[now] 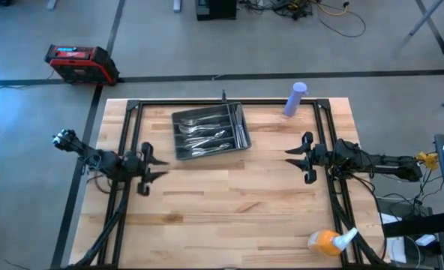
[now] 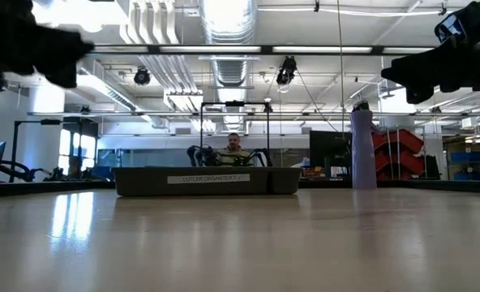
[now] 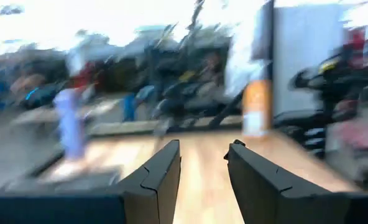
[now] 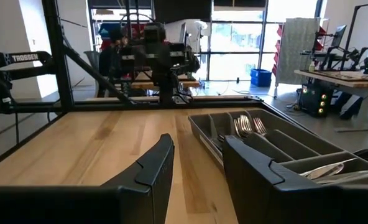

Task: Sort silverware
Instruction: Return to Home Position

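The silverware [image 1: 207, 135] lies in the compartments of a dark grey tray [image 1: 183, 120] that stands on the far middle of the wooden table. In the right wrist view, forks [image 4: 246, 124] and spoons [image 4: 327, 169] show in the tray [image 4: 283, 140]. My left gripper [image 1: 160, 166] is open, up in the air to the near left of the tray. My right gripper [image 1: 291, 157] is open too, in the air to the right of the tray, with nothing between its fingers [image 4: 199, 152]. In the low view both arms hang high above the table.
A purple bottle [image 1: 295, 99] stands at the far edge, right of the tray. An orange spray bottle [image 1: 328, 241] stands at the near right corner. A black frame runs along the table's edges. A person [image 2: 234, 146] sits beyond the far edge.
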You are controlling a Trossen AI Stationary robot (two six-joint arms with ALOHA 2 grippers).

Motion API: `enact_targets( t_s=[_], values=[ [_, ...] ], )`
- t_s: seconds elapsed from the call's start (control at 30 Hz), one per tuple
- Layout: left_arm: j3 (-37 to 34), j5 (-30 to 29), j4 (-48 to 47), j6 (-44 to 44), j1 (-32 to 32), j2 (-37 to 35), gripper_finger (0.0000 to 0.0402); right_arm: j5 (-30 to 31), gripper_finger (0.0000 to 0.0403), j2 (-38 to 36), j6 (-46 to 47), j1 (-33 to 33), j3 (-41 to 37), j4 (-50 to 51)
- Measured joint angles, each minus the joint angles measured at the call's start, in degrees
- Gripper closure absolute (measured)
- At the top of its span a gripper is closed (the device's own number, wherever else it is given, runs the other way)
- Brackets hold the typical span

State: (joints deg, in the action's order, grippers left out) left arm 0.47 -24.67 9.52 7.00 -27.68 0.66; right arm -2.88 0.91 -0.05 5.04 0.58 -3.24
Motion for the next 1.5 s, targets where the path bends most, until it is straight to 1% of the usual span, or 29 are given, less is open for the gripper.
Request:
enact_targets(
  t_s=[0.07, 0.17, 0.23, 0.4, 0.57, 0.67, 0.73, 0.83, 0.97, 1.0, 1.27, 1.5],
  values=[
    [0.0, 0.8, 2.0, 1.6, 0.7, -0.6, 0.0282, 0.0, 0.0289, 0.0, 0.0, 0.0, 0.0, 0.0],
    [0.0, 0.8, 1.9, 1.6, 2.8, -0.5, 0.0280, 0.0, 0.0294, 0.0, 0.0, 0.0, 0.0, 0.0],
    [0.0, 2.9, 2.2, 1.4, 5.1, -0.6, 0.0277, -0.1, 0.0298, 0.0, 0.0, 0.0, 0.0, 0.0],
    [0.0, 12.8, 4.3, -0.2, 14.1, -0.6, 0.0270, -0.1, 0.0307, 0.0, 0.0, 0.0, 0.0, 0.0],
    [0.0, 23.8, 2.0, -6.5, 26.6, -0.2, 0.0270, 0.0, 0.0316, 0.0, 0.0, 0.0, 0.0, 0.0],
    [0.0, 27.7, 0.7, -8.6, 32.8, -0.5, 0.0274, -0.1, 0.0322, 0.0, 0.0, 0.0, 0.0, 0.0],
    [0.2, 29.4, 0.0, -10.3, 35.0, -0.5, 0.0278, 0.0, 0.0326, 0.0, 0.0, 0.0, 0.0, 0.0],
    [1.5, 30.0, -2.2, -11.1, 35.2, -0.6, 0.0282, 0.0, 0.0333, 0.0, 0.0, 0.0, 0.0, 0.0],
    [4.3, 30.0, -11.3, -11.1, 35.2, -0.6, 0.0280, 0.0, 0.0343, 0.0, 0.0, 0.0, 0.0, 0.0],
    [4.7, 30.0, -12.2, -10.9, 35.2, -0.5, 0.0279, 0.0, 0.0345, 0.0, 0.0, 0.0, 0.0, 0.0],
    [5.1, 29.9, -12.3, -10.4, 35.2, -0.3, 0.0269, 0.0, 0.0360, 0.0, 0.0, 0.0, 0.0, 0.0],
    [5.1, 29.8, -12.4, -10.4, 35.2, -0.2, 0.0279, 0.0, 0.0363, 0.0, 0.0, 0.0, 0.0, 0.0]
  ],
)
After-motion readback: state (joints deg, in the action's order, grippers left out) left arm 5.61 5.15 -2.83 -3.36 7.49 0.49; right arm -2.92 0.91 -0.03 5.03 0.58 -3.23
